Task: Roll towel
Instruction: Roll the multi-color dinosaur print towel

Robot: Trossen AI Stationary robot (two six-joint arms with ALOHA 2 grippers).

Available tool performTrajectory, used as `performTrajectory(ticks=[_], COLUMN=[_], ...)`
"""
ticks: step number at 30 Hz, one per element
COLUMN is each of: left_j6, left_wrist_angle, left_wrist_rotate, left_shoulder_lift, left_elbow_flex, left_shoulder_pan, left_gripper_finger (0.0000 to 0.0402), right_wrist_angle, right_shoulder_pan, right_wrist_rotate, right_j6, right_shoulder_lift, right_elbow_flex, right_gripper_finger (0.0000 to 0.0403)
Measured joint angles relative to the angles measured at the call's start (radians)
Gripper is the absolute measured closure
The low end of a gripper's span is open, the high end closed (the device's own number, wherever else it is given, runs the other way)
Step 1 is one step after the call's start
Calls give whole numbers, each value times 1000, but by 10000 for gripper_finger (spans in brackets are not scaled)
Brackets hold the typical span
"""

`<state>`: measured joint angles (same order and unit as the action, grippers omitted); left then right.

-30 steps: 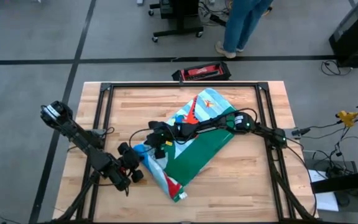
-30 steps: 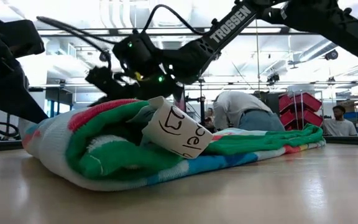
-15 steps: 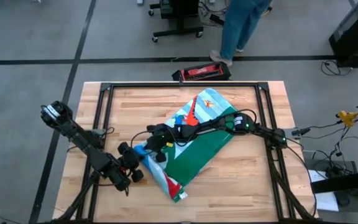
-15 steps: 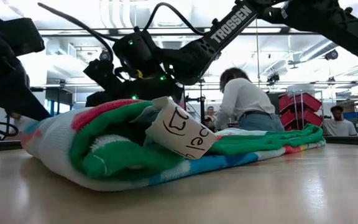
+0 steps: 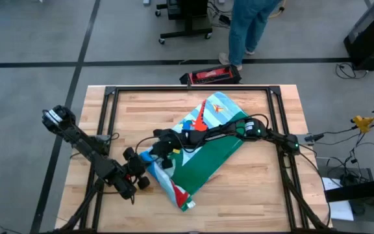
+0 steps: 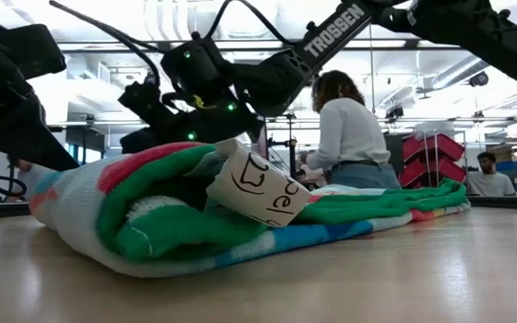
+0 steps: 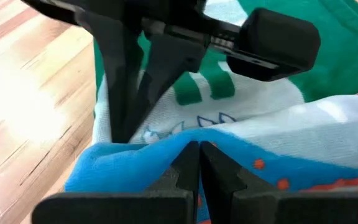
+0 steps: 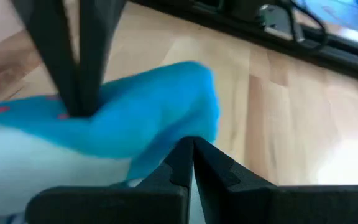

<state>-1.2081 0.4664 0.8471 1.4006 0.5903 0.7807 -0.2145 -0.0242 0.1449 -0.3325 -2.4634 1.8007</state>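
Note:
The towel, with its green border and pale blue printed centre, lies slantwise on the wooden table, from far right to near left. Its near-left end is bunched into a thick fold, and a white label sticks out of it. My left gripper is shut on that end from the left. My right gripper reaches across the towel from the right and is shut on the same blue fold, a finger's width from the left one. In the low view the bunched cloth hides both sets of fingertips. My left gripper pinches a raised blue fold at the towel's near-left end between its two shut fingers, slanting down from the table's left. The fold stands up a little. The rest of the towel lies on the table. My right gripper pinches the blue edge of that same end between its shut fingers, coming from the table's right and slanting down. The cloth is bunched and slack around the fingers and rests on the wood.
Black frame rails run around the tabletop. A red and black tool lies just past the far edge. A person stands beyond the table. Bare wood shows near right of the towel.

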Motion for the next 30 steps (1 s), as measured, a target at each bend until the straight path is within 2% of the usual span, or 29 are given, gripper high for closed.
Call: performTrajectory(ticks=[2, 9, 15, 21, 30], left_j6=[0, 3, 3, 3, 3], left_wrist_angle=[0, 2, 0, -13, -14], left_wrist_rotate=[0, -7, -9, -12, -12], left_shoulder_lift=[0, 0, 0, 0, 0], left_elbow_flex=[0, 0, -4, -4, -4], left_shoulder_pan=[0, 0, 0, 0, 0], left_gripper_finger=[402, 402, 402, 402, 402], right_wrist_angle=[1, 45, 14, -56, -53], right_shoulder_pan=[0, 0, 0, 0, -2], right_wrist_rotate=[-40, -39, 67, 27, -9], right_j6=[5, 17, -1, 7, -5], right_shoulder_lift=[0, 10, 5, -35, -39], right_elbow_flex=[4, 5, 7, 6, 10], right_gripper_finger=[403, 403, 403, 403, 403])
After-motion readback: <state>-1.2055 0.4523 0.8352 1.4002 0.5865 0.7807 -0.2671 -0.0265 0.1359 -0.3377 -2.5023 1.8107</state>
